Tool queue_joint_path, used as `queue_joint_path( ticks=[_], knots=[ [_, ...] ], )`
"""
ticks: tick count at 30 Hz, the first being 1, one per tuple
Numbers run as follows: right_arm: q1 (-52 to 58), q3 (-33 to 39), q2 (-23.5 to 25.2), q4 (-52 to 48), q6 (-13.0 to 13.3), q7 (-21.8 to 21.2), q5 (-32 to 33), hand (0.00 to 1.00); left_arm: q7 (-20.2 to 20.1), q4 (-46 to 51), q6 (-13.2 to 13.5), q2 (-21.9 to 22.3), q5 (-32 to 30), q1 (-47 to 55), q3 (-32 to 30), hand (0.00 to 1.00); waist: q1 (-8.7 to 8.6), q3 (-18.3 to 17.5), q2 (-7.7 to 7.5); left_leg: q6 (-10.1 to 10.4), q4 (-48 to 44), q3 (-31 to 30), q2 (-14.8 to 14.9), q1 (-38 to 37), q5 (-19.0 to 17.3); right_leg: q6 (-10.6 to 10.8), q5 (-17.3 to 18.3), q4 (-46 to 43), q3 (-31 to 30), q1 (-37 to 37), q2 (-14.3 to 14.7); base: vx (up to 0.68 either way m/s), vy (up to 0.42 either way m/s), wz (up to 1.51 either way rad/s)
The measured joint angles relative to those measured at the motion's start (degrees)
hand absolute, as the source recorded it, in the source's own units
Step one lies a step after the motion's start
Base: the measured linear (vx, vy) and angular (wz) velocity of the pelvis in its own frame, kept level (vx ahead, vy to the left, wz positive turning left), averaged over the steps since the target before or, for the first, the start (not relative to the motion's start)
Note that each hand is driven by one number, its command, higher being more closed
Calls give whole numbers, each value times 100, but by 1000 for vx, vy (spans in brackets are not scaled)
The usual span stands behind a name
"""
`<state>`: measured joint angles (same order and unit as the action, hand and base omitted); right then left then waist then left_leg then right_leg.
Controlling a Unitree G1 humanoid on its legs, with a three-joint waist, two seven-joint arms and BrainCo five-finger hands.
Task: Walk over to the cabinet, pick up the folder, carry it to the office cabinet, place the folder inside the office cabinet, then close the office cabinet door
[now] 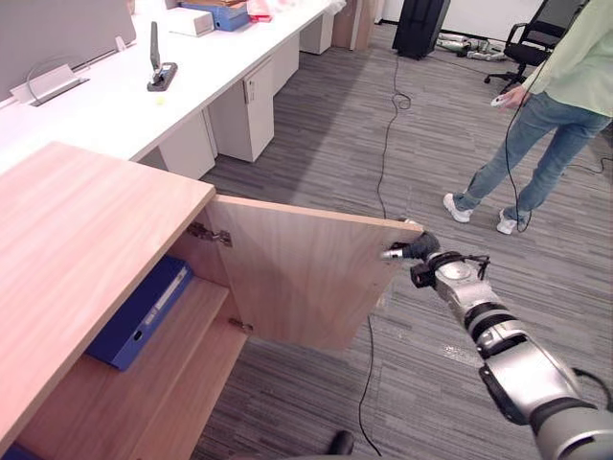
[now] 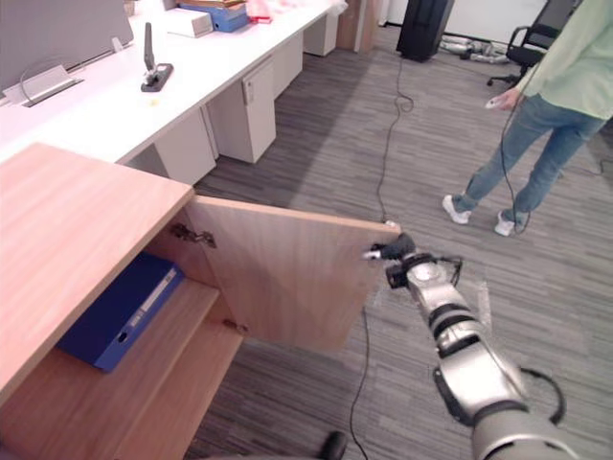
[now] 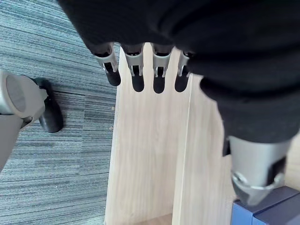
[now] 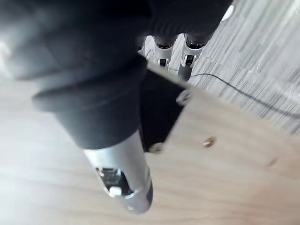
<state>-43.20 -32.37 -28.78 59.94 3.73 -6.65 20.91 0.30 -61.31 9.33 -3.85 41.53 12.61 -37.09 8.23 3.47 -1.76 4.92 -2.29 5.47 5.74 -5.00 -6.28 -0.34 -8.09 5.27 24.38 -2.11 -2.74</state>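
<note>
The wooden office cabinet point(image 1: 77, 240) stands at my left with its door point(image 1: 297, 278) swung out towards the room. A blue folder point(image 1: 144, 311) lies flat on the upper shelf inside. My right hand point(image 1: 419, 249) is at the door's outer top corner, open, its straight fingers point(image 4: 187, 65) reaching over the door's edge point(image 4: 225, 154) and touching it. My left hand point(image 3: 154, 28) hangs open beside a wooden cabinet panel point(image 3: 150, 154), holding nothing. A blue corner point(image 3: 267, 213) shows past its thumb.
A long white desk point(image 1: 115, 105) with a black device point(image 1: 160, 72) and white drawer units point(image 1: 249, 115) runs along the far left. A person in jeans point(image 1: 546, 134) stands on the grey carpet at the far right. An office chair point(image 1: 541, 38) stands behind them.
</note>
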Motion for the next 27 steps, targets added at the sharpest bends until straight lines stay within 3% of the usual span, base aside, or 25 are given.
queue_joint_path(
  ticks=[2,5,11,15,20,21,22,23,25,27],
  knots=[
    [72,-877,-213,-276,-114,-241,-235,0,-6,-4,-12,-10,0,-47,-1,0,-53,-8,-5,21,-4,26,85,5,23,-47,13,-1,-13,-20,82,26,-35,-7],
    [285,-2132,-694,-1065,-243,-1058,-672,0,-27,-19,-17,-43,0,-189,1,0,-100,-39,-14,79,-10,52,177,41,48,-159,5,-2,-30,-85,185,62,-18,-6],
    [900,-3289,-804,-2550,-255,-2464,-873,0,-188,-133,-26,-101,-3,-432,-176,0,-112,-102,-22,107,-32,54,229,3,75,-192,24,-1,-109,-102,251,71,23,-7],
    [1033,-3299,-1278,-3831,-204,-3023,-843,0,-221,-177,-28,-178,-30,-406,-702,0,-138,-251,-87,89,-33,54,192,10,101,-192,24,-1,-132,-115,221,10,55,0],
    [1366,-2747,-2275,-5303,-178,-3214,-599,0,-261,-259,-44,-361,-28,-236,-1466,0,-145,-466,-405,79,-35,73,153,23,120,-147,102,2,-134,-188,198,-44,44,-3],
    [1455,-2728,-2503,-5651,-177,-3266,-573,0,-268,-280,-52,-372,-26,-201,-1718,0,-148,-515,-478,57,-34,125,164,46,134,-13,196,3,-132,-216,201,-54,28,-11],
    [1520,-2724,-2608,-5809,-183,-3333,-549,0,-284,-325,-52,-364,-24,-190,-1857,0,-109,-545,-415,28,-6,144,279,111,142,12,219,-69,-93,-188,255,13,6,-6],
    [1638,-2720,-2774,-6051,-187,-3429,-450,0,-318,-408,-59,-362,-22,-194,-2096,0,-115,-576,-447,40,62,113,313,87,133,-103,194,-478,-116,-301,205,55,49,15],
    [2046,-2609,-3033,-6455,-195,-3714,-355,0,-357,-544,-96,-493,36,-181,-2451,0,-106,-611,-631,44,-15,-17,285,89,112,-164,332,-297,-101,-147,220,34,34,26],
    [2378,-2296,-3237,-6645,-206,-3900,-348,0,-395,-651,-131,-444,169,-172,-2750,0,-24,-622,-654,5,5,-84,286,96,89,-150,225,-9,-58,7,271,-1,-35,16]
  ],
)
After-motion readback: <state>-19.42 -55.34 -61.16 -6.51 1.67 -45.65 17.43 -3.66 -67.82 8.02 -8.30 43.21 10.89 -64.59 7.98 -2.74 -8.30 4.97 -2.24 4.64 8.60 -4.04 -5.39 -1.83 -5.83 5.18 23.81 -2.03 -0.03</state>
